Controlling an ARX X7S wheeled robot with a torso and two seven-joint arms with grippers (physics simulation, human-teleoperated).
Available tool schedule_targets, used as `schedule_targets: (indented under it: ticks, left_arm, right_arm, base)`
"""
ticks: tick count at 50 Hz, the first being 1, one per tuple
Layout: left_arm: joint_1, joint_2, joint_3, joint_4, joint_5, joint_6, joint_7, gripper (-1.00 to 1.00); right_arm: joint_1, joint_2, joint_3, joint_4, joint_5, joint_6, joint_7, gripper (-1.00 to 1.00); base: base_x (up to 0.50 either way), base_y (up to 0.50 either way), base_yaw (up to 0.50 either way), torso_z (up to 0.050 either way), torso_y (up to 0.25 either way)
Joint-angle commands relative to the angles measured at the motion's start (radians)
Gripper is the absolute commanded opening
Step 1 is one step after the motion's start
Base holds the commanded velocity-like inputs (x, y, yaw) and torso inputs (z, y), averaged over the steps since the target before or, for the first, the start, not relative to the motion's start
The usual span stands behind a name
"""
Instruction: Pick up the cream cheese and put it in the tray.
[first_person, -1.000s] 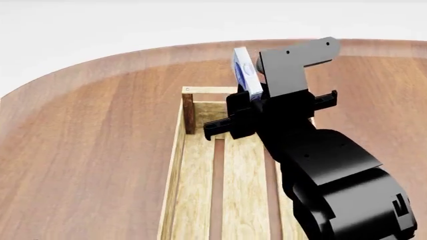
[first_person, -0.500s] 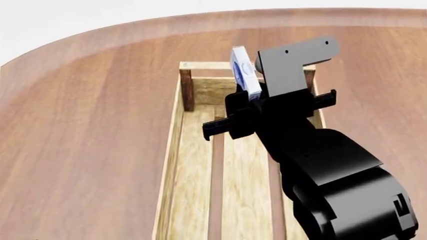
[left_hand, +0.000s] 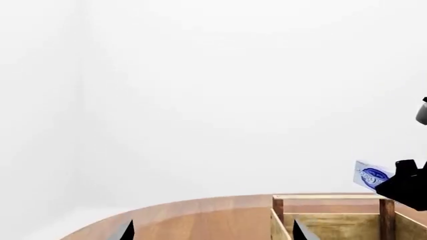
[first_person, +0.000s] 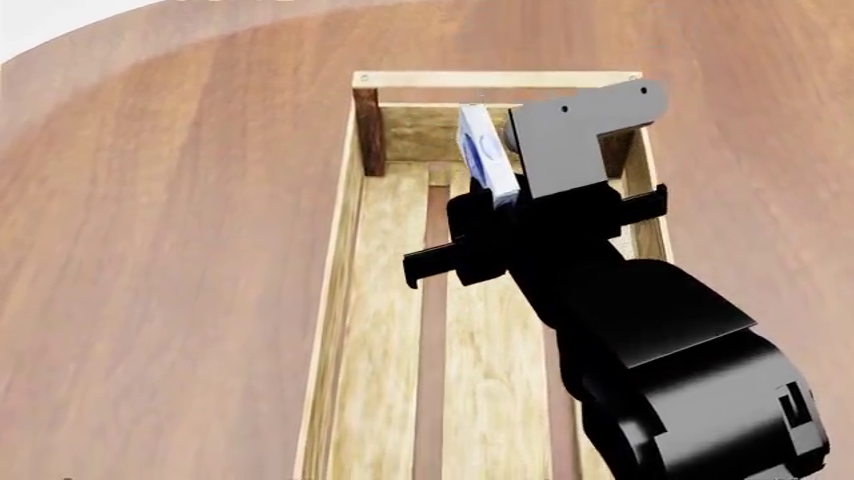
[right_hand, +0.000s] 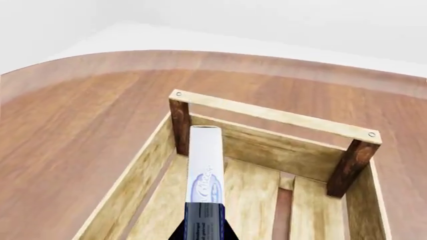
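The right gripper (first_person: 501, 195) has its fingers clamped on the cream cheese (first_person: 483, 150), a light, stiff, probably slick box pinched across its flat faces, jutting past the fingertips over the tray (first_person: 350, 260)

The main marking was a blue oval logo on the white face of the cream cheese (right_hand: 204, 172), seen also in the left wrist view (left_hand: 371, 175) and the head view (first_person: 486, 155). Its lettering was too small and blurred to read. Apart from small white print on the box's dark blue end, no other text, number or sign showed anywhere.
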Motion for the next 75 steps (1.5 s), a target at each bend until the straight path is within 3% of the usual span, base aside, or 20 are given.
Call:
schedule_targets:
  ticks: [1,75]
  left_arm:
    - [-0.001,0.0,-0.001,-0.001,-0.003,-0.001,-0.003,1.0]
    - [-0.003,-0.006,0.006,-0.006,0.003,0.009,-0.017,1.0]
  right_arm:
    - [0.015,-0.004,-0.015,0.031,-0.014,0.002,-0.015,-1.0]
    - [0.013,0.01,-0.048,0.05,-0.006,0.005,-0.019,-1.0]
  base:
    - [0.0,0.0,0.0,0.0,-0.107]
    - [0.0,0.0,0.0,0.0,-0.109]
